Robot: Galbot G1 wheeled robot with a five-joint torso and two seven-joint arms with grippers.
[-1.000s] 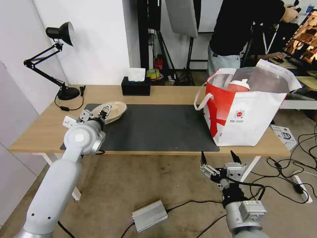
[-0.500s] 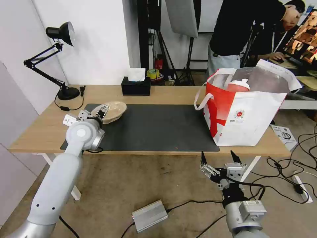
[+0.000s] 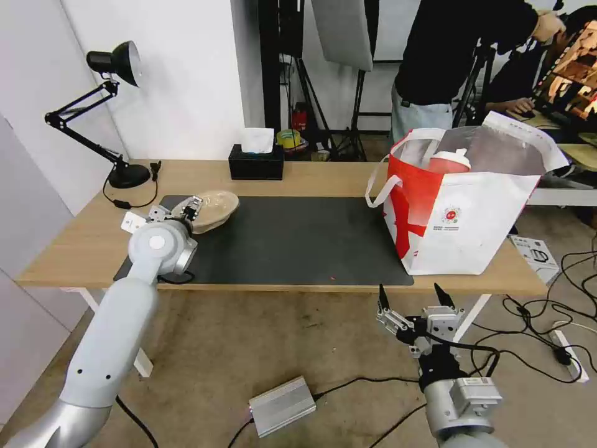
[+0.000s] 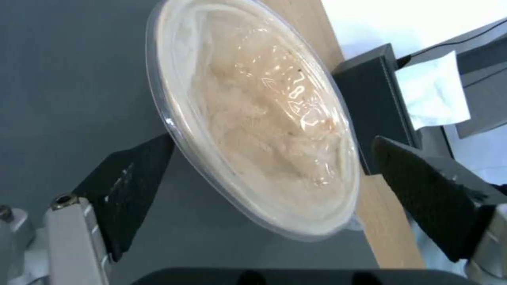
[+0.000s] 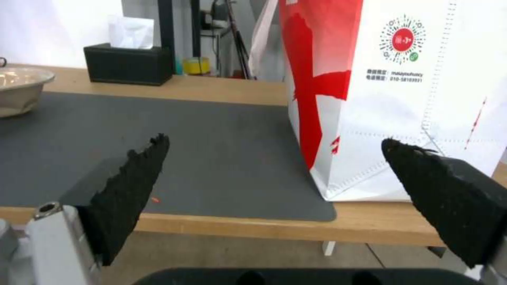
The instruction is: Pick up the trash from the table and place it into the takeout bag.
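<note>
Beige pulp, shallow, round: your last item of trash, the shallow beige pulp bowl [image 3: 213, 208], sits on the far left corner of the large dark grey mat [image 3: 292, 239] on the long light-wood table [image 3: 81, 242], in the head view. Your left gripper [image 3: 189, 209] is at the bowl's near rim; over the last second the arm has eased forward and the bowl looks unchanged on the mat, so read this as a grasp being approached rather than a lift. The red drink cup with white lid [image 3: 449, 162] already stands inside the large white takeout bag with red side panel [image 3: 460, 211] at the table's right end. Your right gripper [image 3: 415, 300] waits below the table's front edge, unchanged, fingers spread wide, holding nothing. Left wrist view: the bowl [image 4: 259, 122], covered by clear film, lies between two wide-apart black fingers [image 4: 132, 186], one touching or nearly touching its rim, the other clear of it; not clamped. Black tissue box [image 4: 378, 107] lies beyond. Right wrist view: spread black fingers [image 5: 129, 186] frame the mat and bag [image 5: 401, 99]; the bowl [image 5: 21, 89] is far off.
</note>
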